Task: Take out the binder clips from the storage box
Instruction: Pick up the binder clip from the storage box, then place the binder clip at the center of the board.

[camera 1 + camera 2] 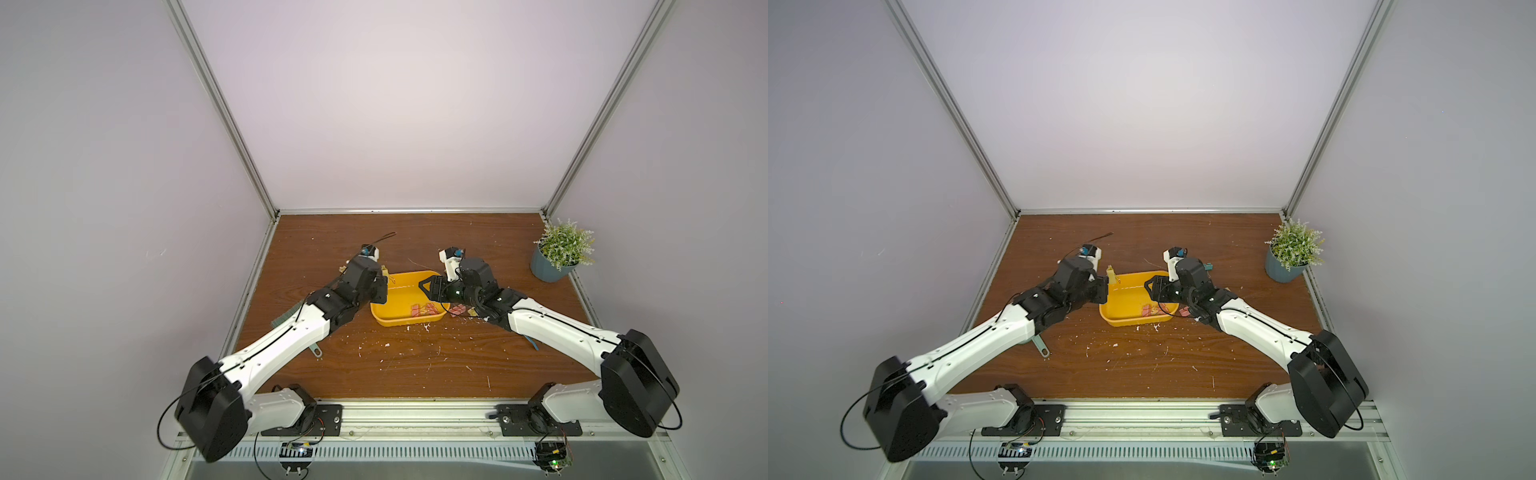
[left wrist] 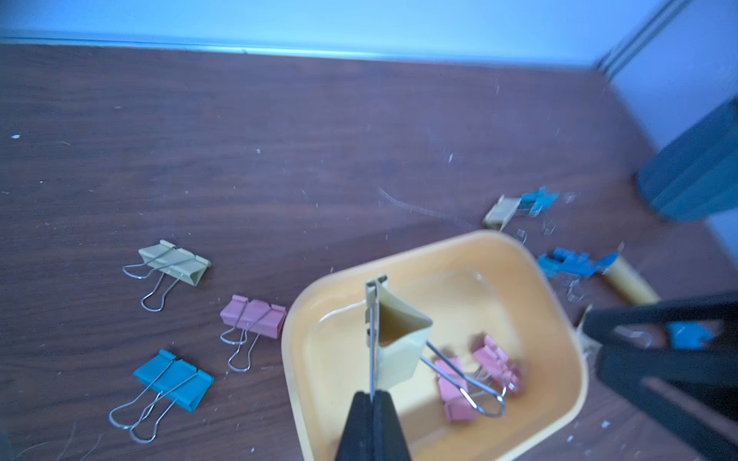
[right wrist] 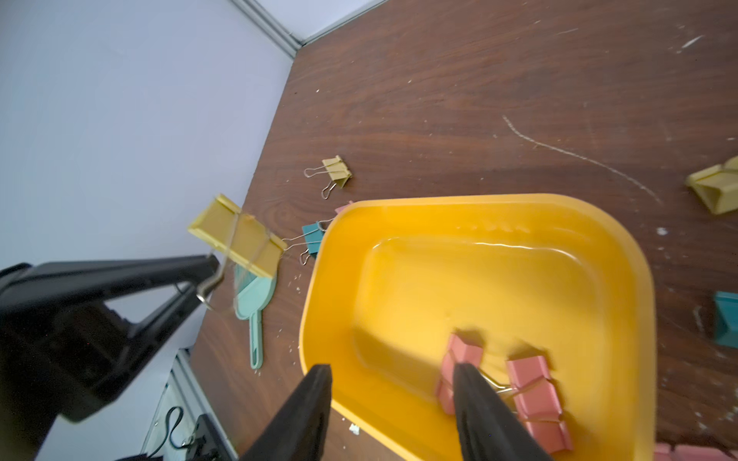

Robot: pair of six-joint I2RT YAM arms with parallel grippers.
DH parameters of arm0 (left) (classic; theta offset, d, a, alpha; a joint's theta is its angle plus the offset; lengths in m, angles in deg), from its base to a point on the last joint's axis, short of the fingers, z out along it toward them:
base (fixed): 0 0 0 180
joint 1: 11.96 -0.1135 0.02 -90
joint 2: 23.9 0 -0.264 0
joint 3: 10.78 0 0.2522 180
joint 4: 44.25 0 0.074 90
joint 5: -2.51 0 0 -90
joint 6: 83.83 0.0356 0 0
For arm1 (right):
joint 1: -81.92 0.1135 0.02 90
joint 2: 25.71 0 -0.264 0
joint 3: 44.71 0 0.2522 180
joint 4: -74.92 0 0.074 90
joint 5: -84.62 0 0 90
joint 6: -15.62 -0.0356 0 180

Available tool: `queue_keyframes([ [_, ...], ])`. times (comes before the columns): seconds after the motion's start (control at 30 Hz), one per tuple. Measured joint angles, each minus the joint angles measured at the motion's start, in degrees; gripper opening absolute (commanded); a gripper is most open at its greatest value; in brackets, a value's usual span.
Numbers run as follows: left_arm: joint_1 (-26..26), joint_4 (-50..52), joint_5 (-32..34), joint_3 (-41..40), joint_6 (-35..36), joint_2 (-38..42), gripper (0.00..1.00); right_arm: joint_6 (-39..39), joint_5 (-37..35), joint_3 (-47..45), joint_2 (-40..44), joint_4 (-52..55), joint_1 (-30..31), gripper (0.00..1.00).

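The yellow storage box (image 1: pixel 397 291) (image 1: pixel 1125 296) sits mid-table between my arms. My left gripper (image 2: pixel 373 395) is shut on one wire handle of a yellow binder clip (image 2: pixel 403 339) (image 1: pixel 384 272), which hangs above the box's far left corner. My right gripper (image 3: pixel 392 366) (image 1: pixel 428 286) is open over the box (image 3: pixel 479 279). One fingertip overlaps a pink clip (image 3: pixel 459 355), and a second pink clip (image 3: pixel 535 383) lies beside it on the box floor. Nothing is between the right jaws.
Yellow (image 2: pixel 175 261), pink (image 2: pixel 253 315) and teal (image 2: pixel 173 377) clips lie on the table left of the box. Yellow (image 2: pixel 501 211) and blue (image 2: pixel 567 261) ones lie to its right. A teal dustpan (image 3: pixel 255 295) lies under the left arm. A potted plant (image 1: pixel 555 266) stands far right.
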State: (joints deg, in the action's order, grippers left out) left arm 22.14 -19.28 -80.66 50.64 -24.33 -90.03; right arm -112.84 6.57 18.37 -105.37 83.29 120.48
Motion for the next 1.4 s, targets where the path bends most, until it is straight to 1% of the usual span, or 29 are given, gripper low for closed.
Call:
queue_keyframes([
  [0.17, -5.01, -8.94, -4.02, -13.14, -7.65, 11.39, 0.0, 0.42, 2.97, 2.03, -2.01, -0.98, 1.29, 0.55],
  [0.3, -9.33, -12.0, -8.04, -20.41, -14.03, 18.14, 0.0, 1.51, 4.0, 4.52, -3.76, -0.83, 3.65, 0.55],
  [0.43, -18.29, -15.26, -14.69, -27.89, -20.94, 24.13, 0.0, 2.8, 4.87, 7.39, -5.99, -0.61, 6.01, 0.55],
  [0.53, -25.14, -17.31, -20.5, -33.46, -27.04, 26.6, 0.0, 3.43, 4.92, 8.59, -6.95, -0.24, 7.23, 0.55],
  [0.6, -27.71, -17.57, -22.82, -36.26, -29.92, 27.28, 0.0, 3.61, 4.96, 8.79, -7.37, -0.2, 7.65, 0.55],
  [0.77, -28.92, -16.26, -25.55, -38.99, -35.69, 26.77, 0.0, 3.63, 4.94, 8.83, -8.35, 0.09, 7.87, 0.55],
  [0.9, -28.98, -16.02, -26.12, -40.15, -38.1, 24.83, 0.0, 3.85, 4.96, 9.29, -8.87, 0.83, 7.87, 0.55],
  [1.1, -29.14, -15.72, -26.03, -40.5, -39.8, 21.55, 0.0, 4.13, 5.38, 10.75, -9.11, 1.84, 7.87, 0.55],
  [1.3, -29.83, -21.2, -27.04, -40.37, -40.04, 14.82, 0.0, 4.87, 6.95, 13.0, -11.28, 2.69, 8.41, 0.55],
  [1.37, -30.23, -23.23, -27.61, -40.24, -40.02, 12.92, 0.03, 5.42, 7.43, 14.19, -12.33, 3.43, 8.85, 0.55],
  [1.4, -30.4, -24.02, -27.71, -40.11, -39.98, 12.13, 0.07, 5.79, 7.63, 14.99, -12.92, 3.8, 9.14, 0.55],
])
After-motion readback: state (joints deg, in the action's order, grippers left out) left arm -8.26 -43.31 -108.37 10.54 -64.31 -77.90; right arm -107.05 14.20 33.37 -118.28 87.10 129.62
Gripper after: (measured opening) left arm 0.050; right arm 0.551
